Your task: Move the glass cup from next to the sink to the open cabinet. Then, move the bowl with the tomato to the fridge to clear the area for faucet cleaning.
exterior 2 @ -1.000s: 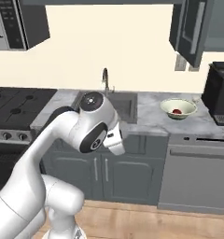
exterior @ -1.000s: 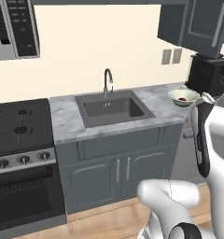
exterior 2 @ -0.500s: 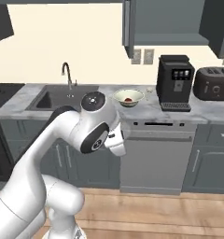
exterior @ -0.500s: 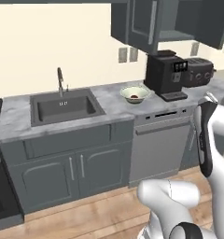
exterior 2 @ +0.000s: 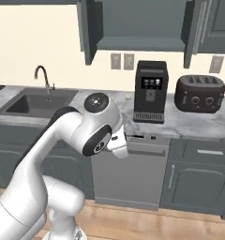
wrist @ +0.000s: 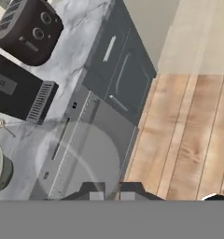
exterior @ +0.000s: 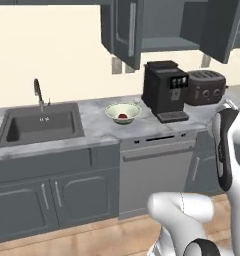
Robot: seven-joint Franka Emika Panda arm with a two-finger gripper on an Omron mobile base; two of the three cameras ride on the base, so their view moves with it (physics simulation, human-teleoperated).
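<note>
Bowl (exterior: 123, 112) sits on the counter (exterior: 97, 120) between sink (exterior: 39, 125) and coffee machine (exterior: 165, 90), tomato (exterior: 122, 116) inside at centre; in hand view the bowl's rim shows at 8 o'clock; looks rigid and light but probably smooth and slippery, tomato free to roll, so best pinched on the rim wall and kept level; glass cup in the pincer, not in the cabinet (exterior 2: 142, 23); pincer (wrist: 108, 190) partly open, tips apart, grasping the clear glass cup, aimed down at the dishwasher front (wrist: 86, 154) and wood floor (wrist: 193, 121); counter is grey-white marble, hard and flat; faucet (exterior: 38, 91) at 12 of the sink; toaster (exterior 2: 199, 93) at 3 o'clock of the coffee machine; cabinet doors open overhead; fridge not made out.
</note>
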